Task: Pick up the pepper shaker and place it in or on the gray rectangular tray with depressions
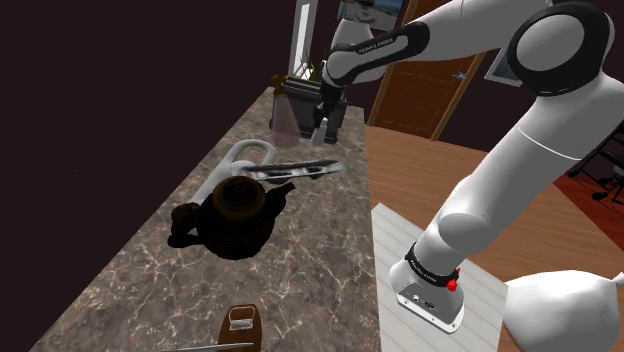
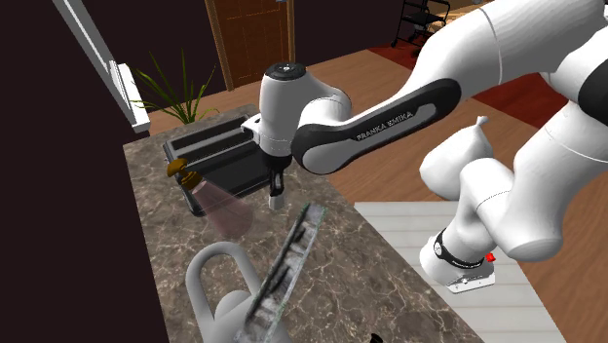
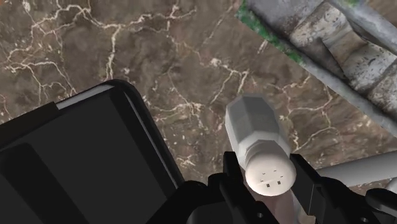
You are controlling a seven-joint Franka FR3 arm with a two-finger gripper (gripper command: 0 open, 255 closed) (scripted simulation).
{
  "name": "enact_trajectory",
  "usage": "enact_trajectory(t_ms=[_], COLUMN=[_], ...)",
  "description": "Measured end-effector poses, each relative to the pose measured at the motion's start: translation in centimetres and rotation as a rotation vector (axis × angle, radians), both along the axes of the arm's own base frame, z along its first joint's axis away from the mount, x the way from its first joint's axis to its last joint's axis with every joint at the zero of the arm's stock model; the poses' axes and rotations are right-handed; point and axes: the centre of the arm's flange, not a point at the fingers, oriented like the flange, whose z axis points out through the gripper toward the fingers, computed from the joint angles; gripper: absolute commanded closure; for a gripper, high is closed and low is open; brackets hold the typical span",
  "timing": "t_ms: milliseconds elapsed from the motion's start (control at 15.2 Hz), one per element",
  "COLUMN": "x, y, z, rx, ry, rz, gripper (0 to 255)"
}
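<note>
The pepper shaker (image 3: 261, 145) is a pale grey faceted cylinder with a white holed cap. My gripper (image 3: 267, 173) is shut on it, one black finger on each side. In the shoulder view the gripper (image 1: 323, 118) holds the shaker (image 1: 320, 131) just above the marble counter, beside a black box. The second exterior view has the shaker (image 2: 274, 201) hanging under the gripper (image 2: 276, 185). The gray rectangular tray with depressions (image 1: 300, 168) rests tilted on a white looped object, a short way nearer the stand than the shaker. The tray (image 2: 287, 261) (image 3: 337, 38) also stands slanted in the other two views.
A black box-like appliance (image 1: 305, 92) (image 2: 219, 156) stands at the counter's far end. A pinkish cone-shaped vessel (image 1: 284, 115) (image 2: 222, 207) is beside it. The white looped object (image 1: 240, 158) and a dark teapot (image 1: 235, 215) sit mid-counter. The counter edge (image 1: 372, 250) drops to the wooden floor.
</note>
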Motion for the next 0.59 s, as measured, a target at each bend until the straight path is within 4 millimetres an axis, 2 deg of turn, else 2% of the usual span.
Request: enact_trajectory(t_ms=[594], x=[0.0], y=[0.0], z=[4.7], rx=[0.0], ry=[0.0], rz=[0.0], gripper=[255])
